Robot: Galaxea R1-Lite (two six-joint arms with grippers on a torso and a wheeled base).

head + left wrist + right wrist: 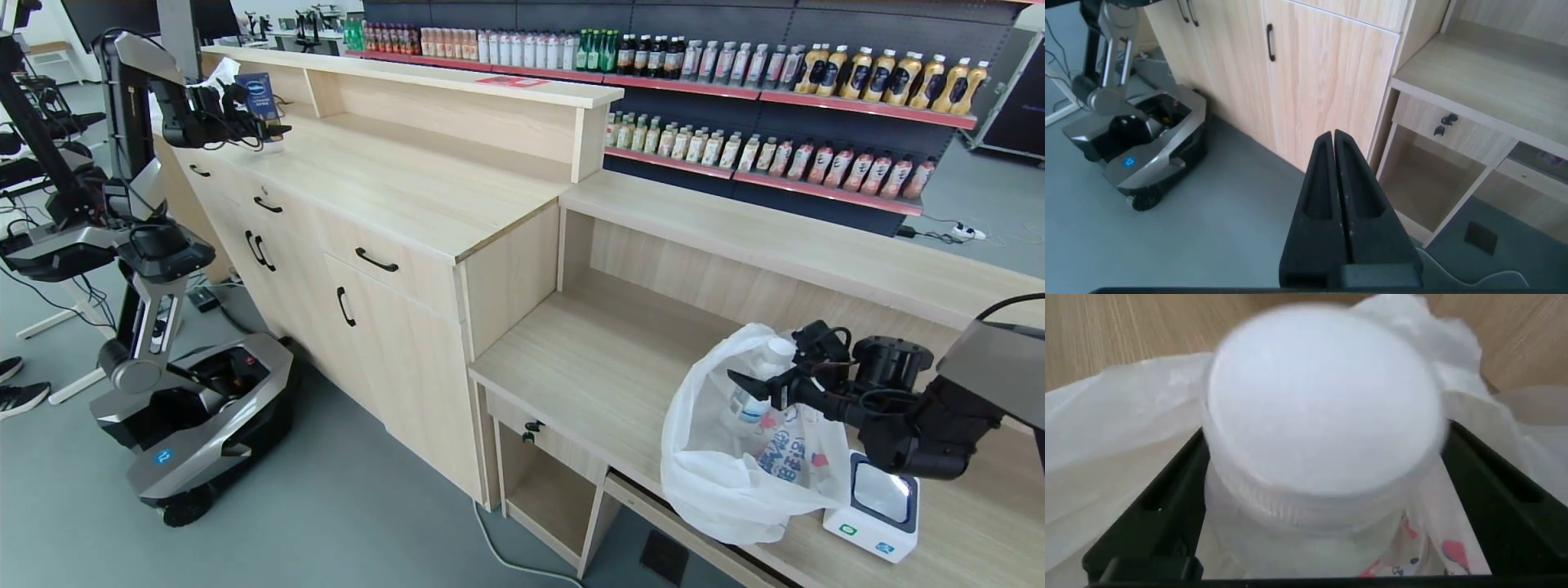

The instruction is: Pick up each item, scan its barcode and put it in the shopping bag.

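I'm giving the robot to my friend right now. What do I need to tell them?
Left pincer: shut, holding nothing, hanging over the floor in front of the cabinets.
Right pincer: open around a white-capped bottle, at the open mouth of the shopping bag on the counter.
The scanner sits beside the bag, its window lit.
Done: bottle picked up and brought to the bag. Whether it was scanned cannot be told.
Left: draw the arm out.
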